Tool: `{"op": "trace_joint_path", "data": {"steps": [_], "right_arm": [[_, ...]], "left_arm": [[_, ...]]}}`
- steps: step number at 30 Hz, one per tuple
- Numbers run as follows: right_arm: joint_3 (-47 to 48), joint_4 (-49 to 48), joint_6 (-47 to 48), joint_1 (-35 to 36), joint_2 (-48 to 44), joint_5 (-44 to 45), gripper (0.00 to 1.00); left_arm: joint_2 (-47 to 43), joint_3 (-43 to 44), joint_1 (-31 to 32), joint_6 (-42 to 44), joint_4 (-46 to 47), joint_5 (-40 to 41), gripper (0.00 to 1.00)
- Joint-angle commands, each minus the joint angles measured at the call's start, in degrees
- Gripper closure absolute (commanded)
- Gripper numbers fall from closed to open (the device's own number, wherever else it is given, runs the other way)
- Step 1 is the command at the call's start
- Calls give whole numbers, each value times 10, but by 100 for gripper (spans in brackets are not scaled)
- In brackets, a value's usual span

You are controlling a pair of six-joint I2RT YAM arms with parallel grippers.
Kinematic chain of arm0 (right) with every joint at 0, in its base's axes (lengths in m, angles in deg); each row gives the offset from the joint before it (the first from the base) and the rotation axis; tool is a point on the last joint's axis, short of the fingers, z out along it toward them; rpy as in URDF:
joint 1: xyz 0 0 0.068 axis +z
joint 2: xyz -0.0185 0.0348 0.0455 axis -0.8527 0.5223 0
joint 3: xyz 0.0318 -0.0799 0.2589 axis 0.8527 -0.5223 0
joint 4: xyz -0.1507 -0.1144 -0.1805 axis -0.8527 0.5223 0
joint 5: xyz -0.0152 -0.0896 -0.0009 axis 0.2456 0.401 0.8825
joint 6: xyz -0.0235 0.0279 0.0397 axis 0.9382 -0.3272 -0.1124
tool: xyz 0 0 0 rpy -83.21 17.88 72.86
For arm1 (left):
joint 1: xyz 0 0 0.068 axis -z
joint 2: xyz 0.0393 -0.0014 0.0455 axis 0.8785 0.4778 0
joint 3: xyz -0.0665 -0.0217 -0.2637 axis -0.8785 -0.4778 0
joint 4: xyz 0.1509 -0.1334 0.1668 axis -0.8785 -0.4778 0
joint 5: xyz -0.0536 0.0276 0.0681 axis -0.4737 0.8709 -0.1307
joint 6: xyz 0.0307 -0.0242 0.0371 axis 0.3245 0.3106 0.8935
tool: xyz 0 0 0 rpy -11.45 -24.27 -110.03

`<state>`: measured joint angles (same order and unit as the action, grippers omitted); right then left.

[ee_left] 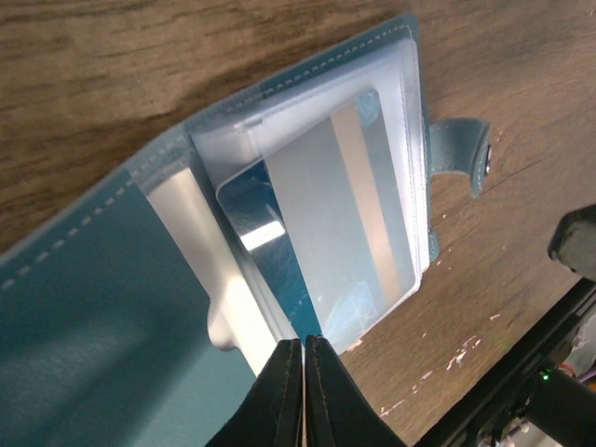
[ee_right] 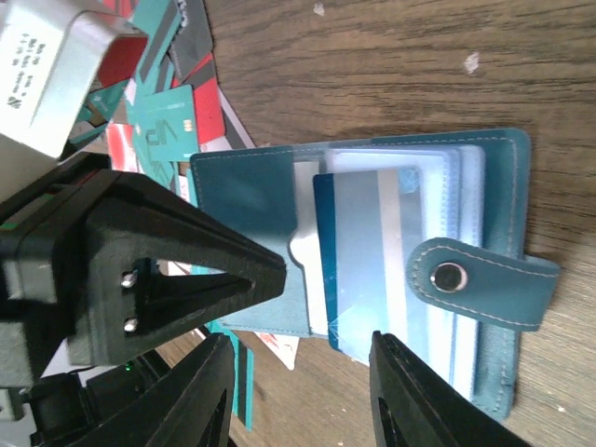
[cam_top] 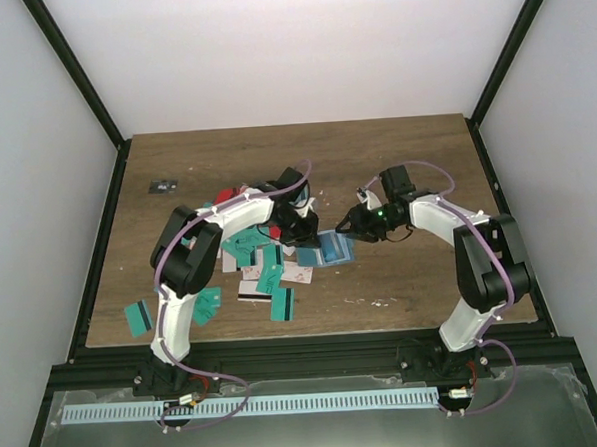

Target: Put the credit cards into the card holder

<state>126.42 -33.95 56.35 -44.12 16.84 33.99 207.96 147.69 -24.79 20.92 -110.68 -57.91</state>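
Note:
The card holder (cam_top: 333, 248) lies open on the wooden table between my two grippers. It is teal with clear sleeves (ee_left: 317, 121) and a snap strap (ee_right: 470, 279). A teal credit card with a pale stripe (ee_left: 345, 223) (ee_right: 363, 251) sits partway in a sleeve, its end past the holder's edge. My left gripper (ee_left: 304, 343) (cam_top: 304, 233) is shut with nothing between its fingers, its tips at the holder's near edge beside that card. My right gripper (ee_right: 303, 368) (cam_top: 347, 226) stands open just off the holder's edge. More credit cards (cam_top: 261, 271) lie heaped to the left.
Loose teal cards (cam_top: 138, 317) lie near the table's front left, one more (cam_top: 281, 305) by the front edge. A small dark object (cam_top: 162, 186) sits at the back left. Black frame rails border the table. The left gripper's black wedge (ee_right: 186, 265) fills the left of the right wrist view.

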Motion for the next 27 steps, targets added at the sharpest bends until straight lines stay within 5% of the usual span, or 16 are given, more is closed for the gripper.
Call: {"op": "trace_joint_path", "data": {"steps": [1, 27], "right_arm": [[-8, -27, -22, 3, -24, -31, 58], [-7, -50, -23, 3, 27, -45, 58]], "left_arm": [[-10, 11, -4, -14, 12, -2, 96], [71, 36, -5, 1, 13, 5, 96]]}}
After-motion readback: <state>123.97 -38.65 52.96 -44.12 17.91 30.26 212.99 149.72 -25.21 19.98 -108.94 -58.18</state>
